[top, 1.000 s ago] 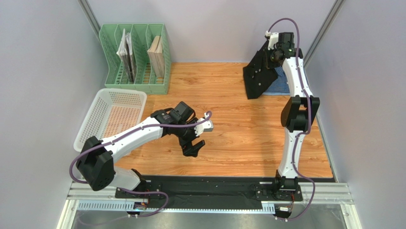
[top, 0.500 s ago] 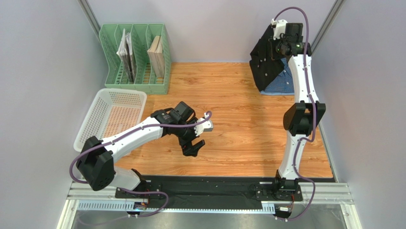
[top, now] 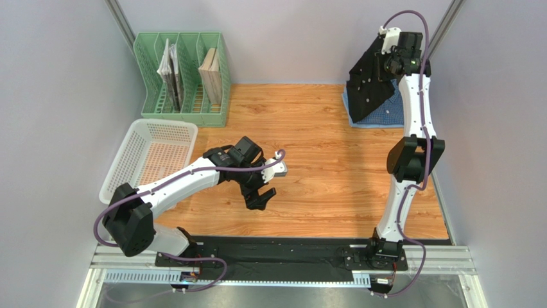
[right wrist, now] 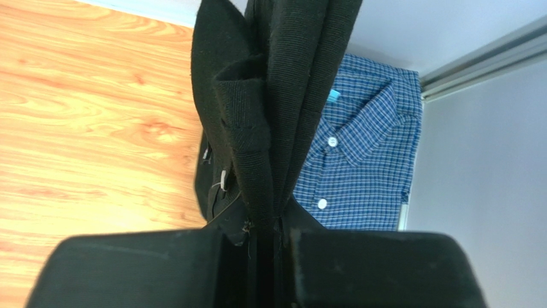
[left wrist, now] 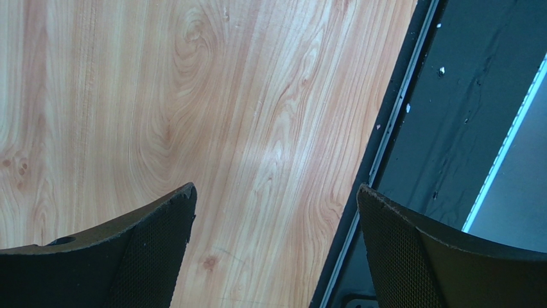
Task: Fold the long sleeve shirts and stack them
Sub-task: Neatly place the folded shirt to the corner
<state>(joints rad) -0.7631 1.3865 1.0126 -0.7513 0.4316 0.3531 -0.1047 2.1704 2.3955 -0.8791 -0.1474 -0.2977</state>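
Hanging bunched in the clamped fingers of the right gripper [top: 393,59], black shirt [top: 369,86] dangles over blue check shirt [right wrist: 363,160], lying flat at far-right corner of table [top: 321,160]; left gripper [top: 260,196], fingers spread wide w/ nothing between, hovers mid-table.

Table [top: 321,173] with blue shirt [top: 387,116], basket [top: 165,124], rack [top: 146,70]

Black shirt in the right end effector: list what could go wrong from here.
The black shirt hangs bunched in thick folds from the shut right end effector, so it may land crumpled, not flat.
It dangles over the blue shirt; lowering could drag and disturb it.
The open left end effector is far off, unable to help.
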